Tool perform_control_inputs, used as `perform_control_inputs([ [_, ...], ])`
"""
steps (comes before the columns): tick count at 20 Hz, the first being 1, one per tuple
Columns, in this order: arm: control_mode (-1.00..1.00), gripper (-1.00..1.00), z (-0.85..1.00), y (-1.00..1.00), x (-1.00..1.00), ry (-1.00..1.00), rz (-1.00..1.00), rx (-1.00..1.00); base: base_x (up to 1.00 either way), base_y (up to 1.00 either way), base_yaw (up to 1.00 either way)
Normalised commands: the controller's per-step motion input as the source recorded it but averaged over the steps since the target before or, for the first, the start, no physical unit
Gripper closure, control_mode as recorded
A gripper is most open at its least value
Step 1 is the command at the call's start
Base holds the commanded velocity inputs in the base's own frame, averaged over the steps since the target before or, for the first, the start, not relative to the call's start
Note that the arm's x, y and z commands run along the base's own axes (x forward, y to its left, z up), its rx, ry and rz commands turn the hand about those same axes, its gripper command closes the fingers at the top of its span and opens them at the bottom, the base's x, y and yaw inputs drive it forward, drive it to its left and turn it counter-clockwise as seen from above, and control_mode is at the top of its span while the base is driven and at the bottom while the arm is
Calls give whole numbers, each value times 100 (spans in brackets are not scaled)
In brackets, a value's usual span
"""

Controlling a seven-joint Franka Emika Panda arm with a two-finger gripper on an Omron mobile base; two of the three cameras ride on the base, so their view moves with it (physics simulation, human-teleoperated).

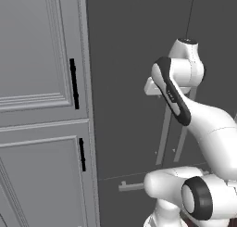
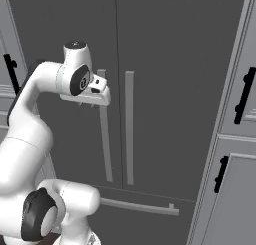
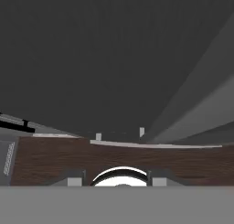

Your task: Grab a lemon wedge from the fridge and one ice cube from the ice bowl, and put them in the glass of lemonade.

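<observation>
The fridge (image 2: 165, 89) stands shut just ahead, the pincer (image 2: 96, 95) close by its left bar handle (image 2: 105, 139), whether clenched I cannot tell; a glancing approach could slip off the bar and leave the door closed

I have the fridge (image 2: 165, 64) filling the middle of the right base view: tall, dark grey, both doors shut. Its two long grey bar handles (image 2: 129, 129) hang upright side by side near the centre seam, and a horizontal bar (image 2: 140, 206) crosses low, probably a drawer pull.
</observation>
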Motion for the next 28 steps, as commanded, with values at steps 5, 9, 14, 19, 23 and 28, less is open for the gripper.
perform_control_inputs([
  [5,-100,-100,-1,-24,-53,-3,-2,2,0,0,0],
  [9,-100,-100,0,-42,-73,0,-2,5,0,0,0],
  [14,-100,-100,-8,-15,-45,1,0,1,0,0,0],
  [19,100,-100,-14,-1,-23,3,-1,0,-27,0,-1],
  [23,100,-100,0,0,0,0,0,0,-80,0,-5],
  [28,100,-100,0,0,0,0,0,0,-84,-9,-23],
])
